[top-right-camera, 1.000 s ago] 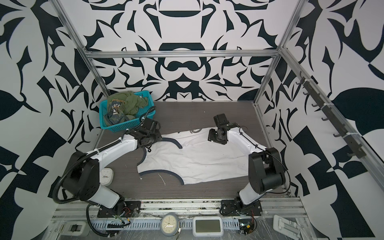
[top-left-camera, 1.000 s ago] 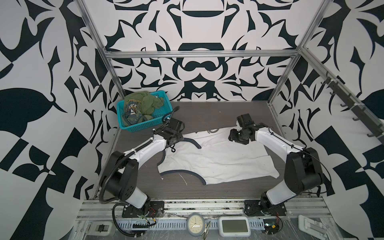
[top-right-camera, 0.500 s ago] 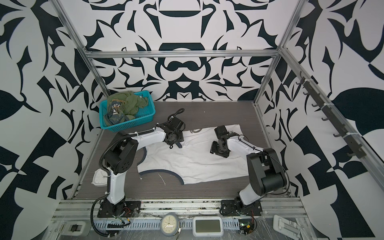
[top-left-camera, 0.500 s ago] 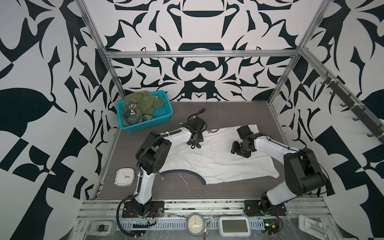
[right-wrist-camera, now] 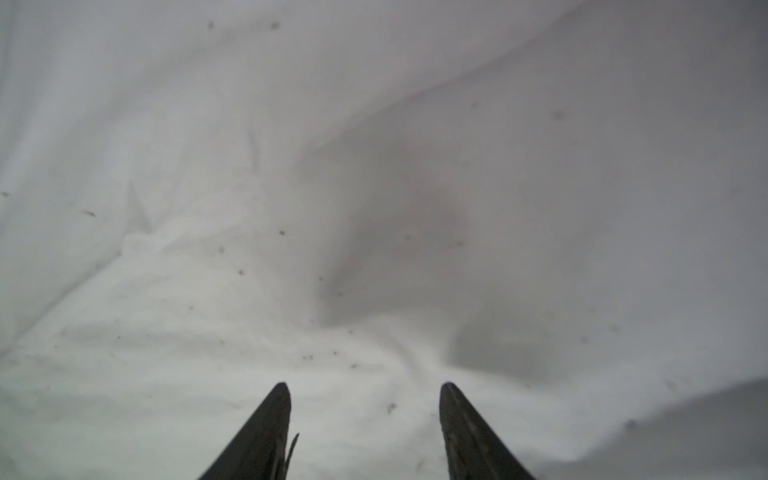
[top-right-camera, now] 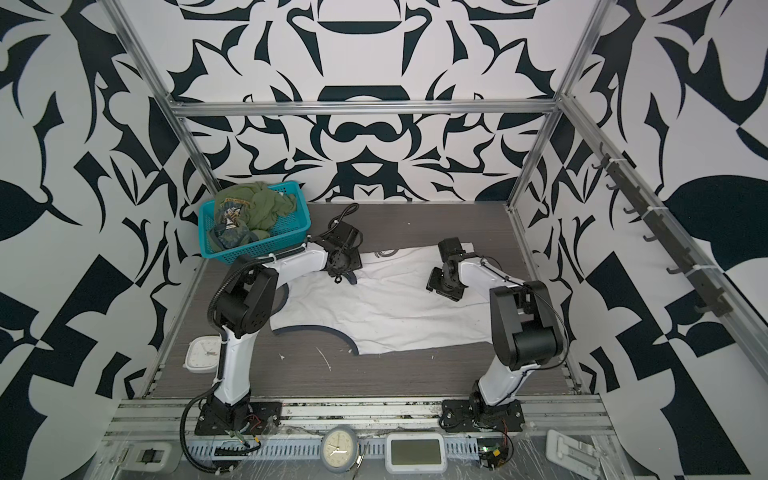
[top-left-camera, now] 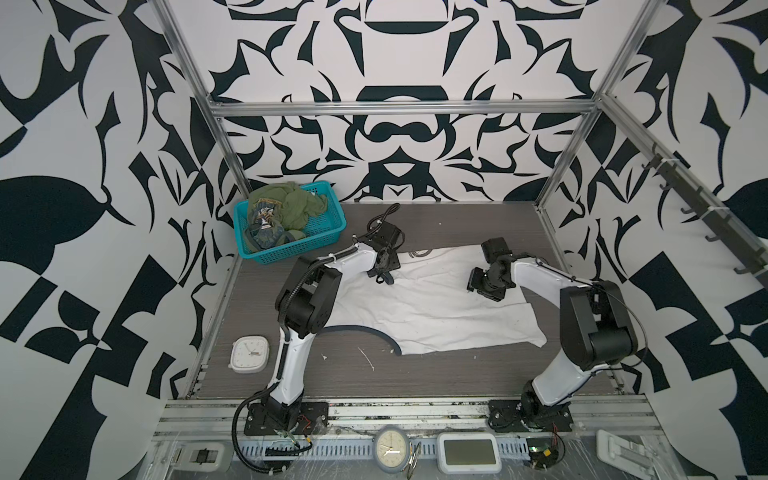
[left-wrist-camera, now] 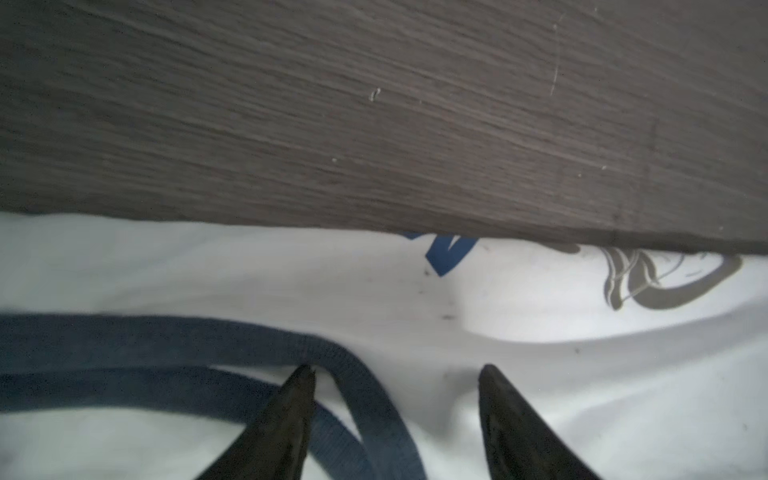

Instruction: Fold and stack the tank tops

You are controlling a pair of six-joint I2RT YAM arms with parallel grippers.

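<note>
Now left gripper point(left-wrist-camera: 397, 368) is widening, dropping the white tank top point(top-left-camera: 436, 307)'s navy strap point(left-wrist-camera: 166, 336) further inward; right gripper point(right-wrist-camera: 365, 384) is hovering wide, empty

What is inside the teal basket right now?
The olive green tank top lies crumpled in the teal basket, heaped above the rim, with its badge print facing up. It covers part of the basket floor, so anything underneath cannot be seen.

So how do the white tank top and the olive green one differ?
The white cloth tank top lies spread out on the dark wooden table; the olive green tank top sits bunched in the teal plastic mesh basket. The white one is nearly flat; the green one is a crumpled heap. Both bear printed graphics.
</note>
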